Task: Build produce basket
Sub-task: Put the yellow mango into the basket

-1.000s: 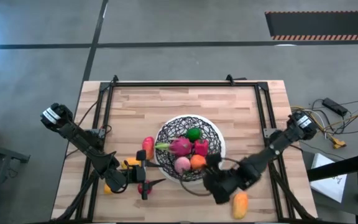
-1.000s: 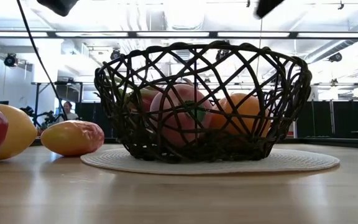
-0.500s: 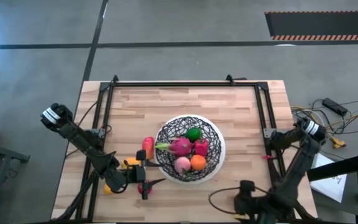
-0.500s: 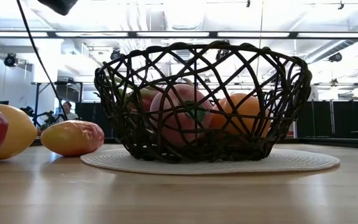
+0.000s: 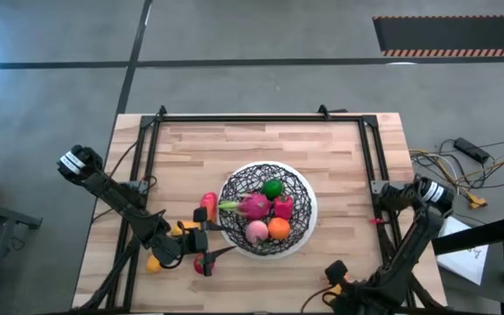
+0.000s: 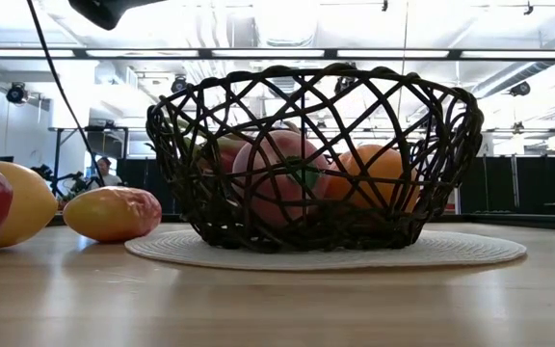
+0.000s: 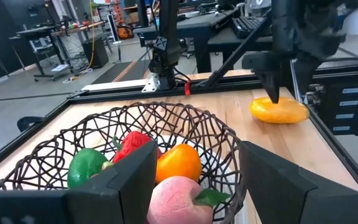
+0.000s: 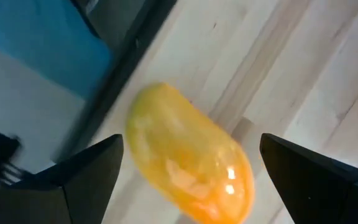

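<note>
Left gripper (image 5: 206, 251) sits lower left of frame beside the basket (image 5: 300, 190), fingers wide, holding nothing. Basket's at center with produce (image 5: 255, 206) inside. Right gripper (image 8: 185, 171) at bottom right, fingers spread wide around a yellow-orange piece (image 8: 188, 165).

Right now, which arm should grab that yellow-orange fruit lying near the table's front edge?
The right arm, I'd say. Its gripper hangs directly over the yellow-orange fruit, jaws open on either side of it. The left gripper sits across the basket, beside the fruit still on that side.
</note>
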Action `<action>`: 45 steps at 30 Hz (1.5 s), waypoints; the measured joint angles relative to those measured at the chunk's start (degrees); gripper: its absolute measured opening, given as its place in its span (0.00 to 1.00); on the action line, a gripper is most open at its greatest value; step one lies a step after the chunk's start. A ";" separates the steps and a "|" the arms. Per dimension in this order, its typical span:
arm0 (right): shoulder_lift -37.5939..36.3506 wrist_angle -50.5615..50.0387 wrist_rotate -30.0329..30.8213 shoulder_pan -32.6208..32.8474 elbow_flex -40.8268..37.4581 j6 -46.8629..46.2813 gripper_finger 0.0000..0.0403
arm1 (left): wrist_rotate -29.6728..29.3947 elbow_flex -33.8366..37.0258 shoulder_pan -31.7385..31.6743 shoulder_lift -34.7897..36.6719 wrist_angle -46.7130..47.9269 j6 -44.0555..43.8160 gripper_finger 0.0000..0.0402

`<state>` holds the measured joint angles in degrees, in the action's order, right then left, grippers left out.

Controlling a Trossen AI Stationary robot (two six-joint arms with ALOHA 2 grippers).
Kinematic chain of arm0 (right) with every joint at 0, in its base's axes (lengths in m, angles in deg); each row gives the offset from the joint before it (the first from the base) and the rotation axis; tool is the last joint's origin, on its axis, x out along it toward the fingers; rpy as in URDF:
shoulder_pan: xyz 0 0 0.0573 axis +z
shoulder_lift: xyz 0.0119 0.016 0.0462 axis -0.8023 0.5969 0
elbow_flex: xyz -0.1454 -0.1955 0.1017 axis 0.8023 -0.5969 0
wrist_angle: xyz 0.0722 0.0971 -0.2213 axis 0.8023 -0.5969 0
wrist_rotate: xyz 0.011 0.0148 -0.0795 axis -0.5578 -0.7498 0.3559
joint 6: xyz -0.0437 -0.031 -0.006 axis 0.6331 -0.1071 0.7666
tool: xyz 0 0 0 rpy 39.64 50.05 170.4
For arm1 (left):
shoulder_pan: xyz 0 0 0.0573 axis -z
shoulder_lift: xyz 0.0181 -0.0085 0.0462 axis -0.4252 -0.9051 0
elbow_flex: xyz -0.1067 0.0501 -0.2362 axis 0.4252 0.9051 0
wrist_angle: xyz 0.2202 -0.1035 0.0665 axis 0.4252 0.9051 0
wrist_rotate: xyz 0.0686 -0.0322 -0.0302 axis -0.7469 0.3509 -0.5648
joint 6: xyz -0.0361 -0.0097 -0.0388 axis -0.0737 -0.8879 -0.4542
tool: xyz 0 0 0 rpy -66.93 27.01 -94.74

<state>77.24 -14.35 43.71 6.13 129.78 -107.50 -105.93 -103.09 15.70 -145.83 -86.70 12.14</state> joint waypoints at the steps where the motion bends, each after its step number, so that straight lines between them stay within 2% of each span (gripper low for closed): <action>1: 0.58 -0.43 -0.02 -0.07 -0.15 2.09 0.91 | -0.01 0.04 0.00 0.00 0.00 -0.01 0.53; 7: 4.07 -0.79 -3.34 -1.63 -0.48 10.04 0.91 | 0.20 0.02 0.00 0.00 0.04 0.00 0.53; 11: 6.03 -1.08 -4.29 -2.64 -0.54 11.82 0.90 | 0.17 0.08 0.00 0.00 0.02 -0.02 0.53; 22: 6.61 -4.71 -4.84 -4.77 -0.86 14.19 0.67 | 0.16 0.24 0.00 0.00 0.02 -0.07 0.53; 27: 5.64 -4.56 -4.38 -6.01 0.44 14.63 0.64 | 0.20 0.17 0.00 0.00 0.00 -0.07 0.53; 35: -0.45 0.61 5.67 -10.10 2.32 17.67 0.65 | 0.83 0.15 0.00 0.00 0.04 -0.09 0.53; 41: -5.99 9.75 15.90 -16.32 2.31 27.53 0.67 | 0.89 0.20 0.00 0.00 0.01 -0.11 0.53; 45: -8.23 10.42 17.25 -22.73 2.14 33.58 0.68 | 1.03 0.20 0.00 0.00 0.02 -0.09 0.53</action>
<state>69.00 -3.93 60.97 -16.59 131.93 -73.92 -104.90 -102.89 15.70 -145.83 -86.67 12.05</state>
